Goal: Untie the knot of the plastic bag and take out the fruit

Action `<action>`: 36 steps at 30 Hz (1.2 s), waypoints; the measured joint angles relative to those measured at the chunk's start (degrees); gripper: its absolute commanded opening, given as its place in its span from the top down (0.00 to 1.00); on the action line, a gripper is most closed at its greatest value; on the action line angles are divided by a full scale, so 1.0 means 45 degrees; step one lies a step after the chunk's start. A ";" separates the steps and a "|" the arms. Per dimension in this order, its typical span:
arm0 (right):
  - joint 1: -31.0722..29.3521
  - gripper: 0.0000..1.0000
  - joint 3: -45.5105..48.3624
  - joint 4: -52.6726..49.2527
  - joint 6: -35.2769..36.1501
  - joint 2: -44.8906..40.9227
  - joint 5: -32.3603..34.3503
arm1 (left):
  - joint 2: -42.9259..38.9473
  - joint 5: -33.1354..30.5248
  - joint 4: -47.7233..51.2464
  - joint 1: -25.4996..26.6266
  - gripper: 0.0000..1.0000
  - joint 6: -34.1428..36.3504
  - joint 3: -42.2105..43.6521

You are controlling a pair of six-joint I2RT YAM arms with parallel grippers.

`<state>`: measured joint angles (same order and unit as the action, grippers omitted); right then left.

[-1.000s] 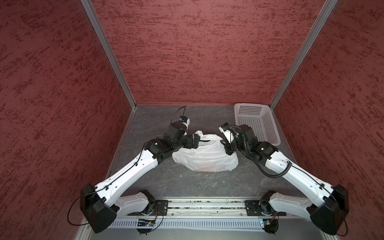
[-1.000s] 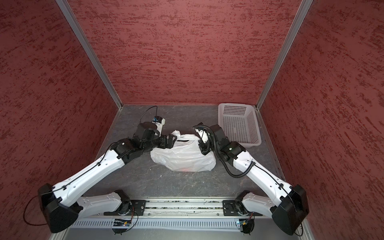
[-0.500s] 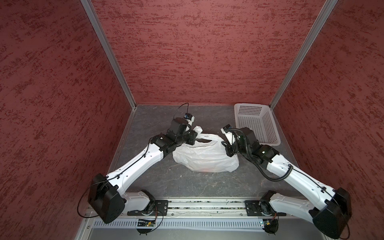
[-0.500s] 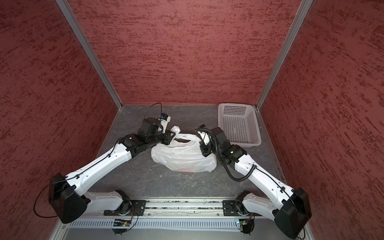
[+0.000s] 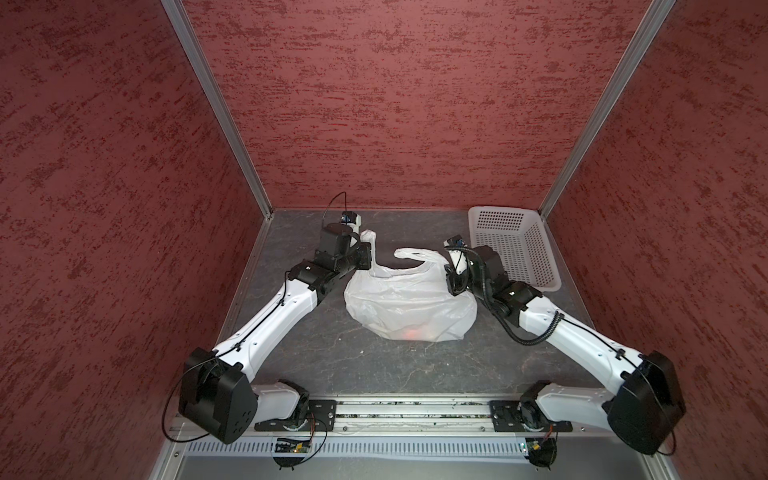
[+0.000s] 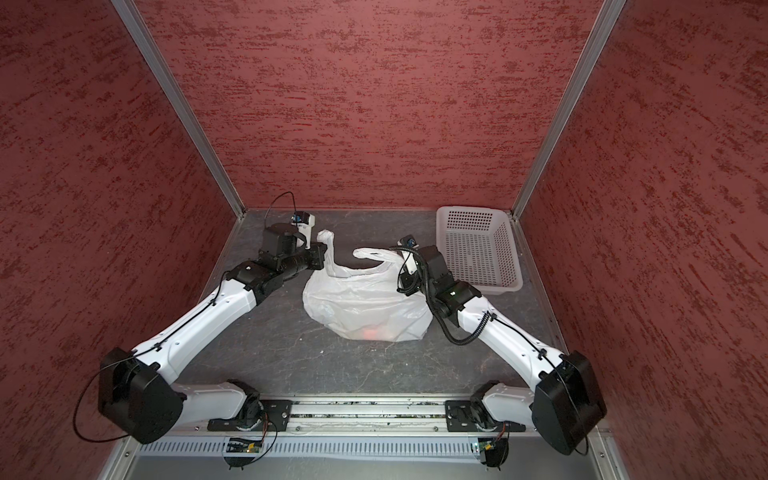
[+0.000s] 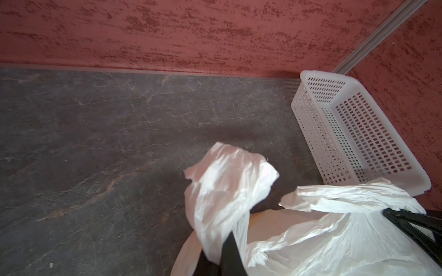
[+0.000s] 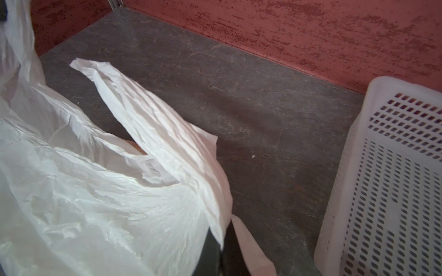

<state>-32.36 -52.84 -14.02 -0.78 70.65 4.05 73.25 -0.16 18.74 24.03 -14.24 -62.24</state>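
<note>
Left wrist view: found the left claw [image 7: 230, 253] clamped shut on the left handle loop [image 7: 222, 191] of the plastic bag [image 7: 334, 239], raised off the table [image 7: 95, 143]. Right wrist view: found the right claw [image 8: 223, 253] pinched on the right handle loop [image 8: 155, 124]. Saw, in both top views, those loops drawn to opposite sides and apart from each other, probably to spread the bag's mouth. Spotted no knot between them; judged it undone. Made out the fruit [image 5: 413, 332] only as a reddish glow through the bag's near side, so judged it not yet taken out. Noted a white perforated basket [image 5: 515, 249] standing empty beside the right arm, likely meant for the fruit. Read no brand, label or writing anywhere.
</note>
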 measured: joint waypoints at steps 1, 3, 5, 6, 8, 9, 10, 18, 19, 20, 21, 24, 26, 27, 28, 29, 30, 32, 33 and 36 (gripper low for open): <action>0.0019 1.00 0.0097 0.0029 -0.0107 -0.0272 0.0010 | -0.0355 -0.0160 -0.0078 -0.0005 1.00 -0.0053 0.0107; 0.0039 1.00 0.0661 0.0121 -0.0486 -0.1350 -0.0049 | -0.1418 -0.0549 -0.0194 0.0131 1.00 -0.0262 0.0539; 0.0044 1.00 0.1443 0.0146 -0.0962 -0.2681 -0.0253 | -0.2686 -0.0937 -0.0321 0.0563 1.00 -0.0597 0.1205; 0.0044 1.00 0.1841 0.0107 -0.1219 -0.3308 -0.0393 | -0.3279 -0.1151 -0.0379 0.0899 1.00 -0.0772 0.1554; 0.0044 1.00 0.2540 0.0049 -0.1753 -0.4274 -0.0709 | -0.4255 -0.1695 -0.0461 0.1836 1.00 -0.1224 0.2254; 0.0044 1.00 0.2885 0.0010 -0.2016 -0.4629 -0.0889 | -0.4634 -0.1987 -0.0461 0.2356 1.00 -0.1467 0.2618; 0.0044 1.00 0.3181 -0.0039 -0.2263 -0.4881 -0.1054 | -0.4930 -0.2283 -0.0452 0.2866 1.00 -0.1724 0.2963; -0.0039 1.00 0.5887 -0.0403 -0.3847 -0.5362 -0.2210 | -0.5455 -0.4493 0.0262 0.5537 1.00 -0.3638 0.5071; -0.0063 1.00 0.6130 -0.0413 -0.3988 -0.5294 -0.2380 | -0.5464 -0.4736 0.0330 0.5620 1.00 -0.3808 0.5236; -0.0087 1.00 0.6290 -0.0452 -0.4124 -0.5134 -0.2555 | -0.5489 -0.4940 0.0393 0.5644 1.00 -0.3944 0.5357; -0.0107 1.00 0.6309 -0.0525 -0.4206 -0.4940 -0.2667 | -0.5523 -0.5095 0.0461 0.5649 1.00 -0.4061 0.5435; -0.0165 0.77 0.5799 -0.0986 -0.4303 -0.4182 -0.3050 | -0.5688 -0.5561 0.0704 0.5654 1.00 -0.4167 0.5425; -0.0194 0.55 0.5032 -0.1676 -0.4284 -0.4075 -0.3225 | -0.5707 -0.5770 0.0801 0.5654 1.00 -0.4099 0.5163; -0.0204 0.45 0.4420 -0.2084 -0.4211 -0.4109 -0.3313 | -0.5683 -0.5824 0.0806 0.5649 1.00 -0.4051 0.4959; -0.0214 0.38 0.3764 -0.2472 -0.4056 -0.4129 -0.3390 | -0.5659 -0.5863 0.0806 0.5654 1.00 -0.3959 0.4687; -0.0219 0.34 0.3060 -0.2875 -0.3959 -0.4124 -0.3453 | -0.5610 -0.5863 0.0797 0.5654 1.00 -0.3857 0.4459; -0.0233 0.30 0.2404 -0.3186 -0.3871 -0.4109 -0.3507 | -0.5557 -0.5833 0.0724 0.5654 1.00 -0.3750 0.4231; -0.0306 0.23 0.0933 -0.3755 -0.3546 -0.3988 -0.3623 | -0.5464 -0.5727 0.0568 0.5663 1.00 -0.3589 0.3939; -0.0374 0.22 0.0165 -0.4153 -0.3327 -0.3823 -0.3653 | -0.5445 -0.5668 0.0442 0.5678 1.00 -0.3507 0.3886; -0.0811 0.19 -0.1826 -0.4891 -0.2642 -0.3011 -0.3730 | -0.5459 -0.5576 0.0223 0.5751 1.00 -0.3288 0.3881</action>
<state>-36.01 -61.06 -36.03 -12.67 57.10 -12.73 48.69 -25.26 19.75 49.91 -29.04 -44.77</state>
